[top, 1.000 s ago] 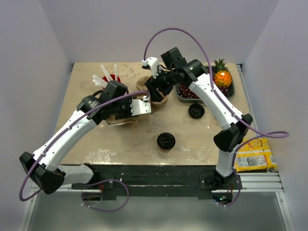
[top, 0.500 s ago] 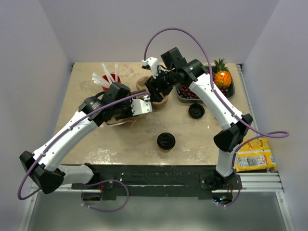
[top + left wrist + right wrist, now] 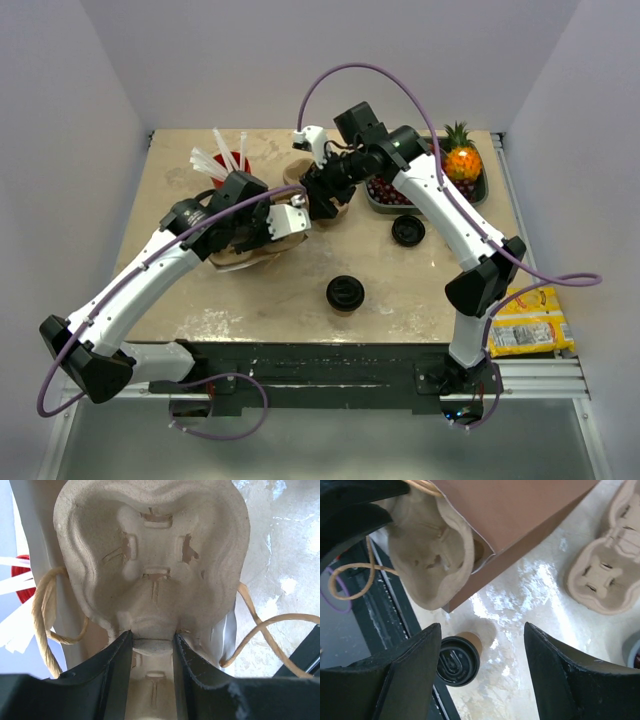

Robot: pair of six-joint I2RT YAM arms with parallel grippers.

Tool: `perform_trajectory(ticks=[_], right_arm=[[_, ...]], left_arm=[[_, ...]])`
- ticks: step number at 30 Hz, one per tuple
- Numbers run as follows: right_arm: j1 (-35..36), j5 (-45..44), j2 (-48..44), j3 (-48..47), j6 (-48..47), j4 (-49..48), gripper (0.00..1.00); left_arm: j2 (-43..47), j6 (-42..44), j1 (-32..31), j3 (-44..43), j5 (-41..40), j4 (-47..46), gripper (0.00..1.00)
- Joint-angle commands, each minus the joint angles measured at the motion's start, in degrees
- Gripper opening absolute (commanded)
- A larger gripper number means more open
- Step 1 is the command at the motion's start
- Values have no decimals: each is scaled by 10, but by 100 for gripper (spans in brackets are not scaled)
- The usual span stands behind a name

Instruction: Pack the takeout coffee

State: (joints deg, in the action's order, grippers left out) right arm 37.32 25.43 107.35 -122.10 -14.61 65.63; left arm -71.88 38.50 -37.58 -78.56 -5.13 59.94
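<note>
The left jaws are gripping the middle of a molded pulp cup carrier [image 3: 150, 570], with 1 finger [image 3: 107, 680] pressing on each side of its narrow bridge, and the carrier is spreading out ahead of them with its hollow cup pockets facing the wrist camera. Right behind the carrier, a brown paper bag [image 3: 520, 525] is standing on the counter [image 3: 250, 300], and its twine handles [image 3: 42, 615] are looping out on both sides of the jaws. Past the bag, off to the jaws' left, a red cup [image 3: 20, 575] of white straws is showing. The right jaws are standing wide apart and holding nothing, hanging above the bag's open end, just beside the left jaws. Below them, the takeout coffee [image 3: 456, 660] is standing upright on the counter, its black lid facing up; from above it is sitting well apart from both jaws [image 3: 344, 293], toward the arm bases. A 2nd pulp carrier [image 3: 605, 575] is lying flat near the right jaws' far side. Farther out, a loose black lid [image 3: 407, 231] is resting on the counter.
</note>
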Motion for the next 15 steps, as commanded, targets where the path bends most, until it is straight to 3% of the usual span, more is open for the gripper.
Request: perform_trajectory(ticks=[1, 6, 10, 15], right_arm=[[-1, 51, 0, -19, -13, -13, 70], [0, 57, -5, -4, -9, -62, 67], [1, 47, -43, 84, 23, -189, 68], [13, 67, -24, 71, 40, -182, 69]], left_arm=[[16, -7, 13, -23, -9, 12, 0], [28, 9, 29, -9, -13, 5, 0], [51, 18, 56, 14, 5, -38, 0], [59, 17, 99, 23, 43, -68, 0]])
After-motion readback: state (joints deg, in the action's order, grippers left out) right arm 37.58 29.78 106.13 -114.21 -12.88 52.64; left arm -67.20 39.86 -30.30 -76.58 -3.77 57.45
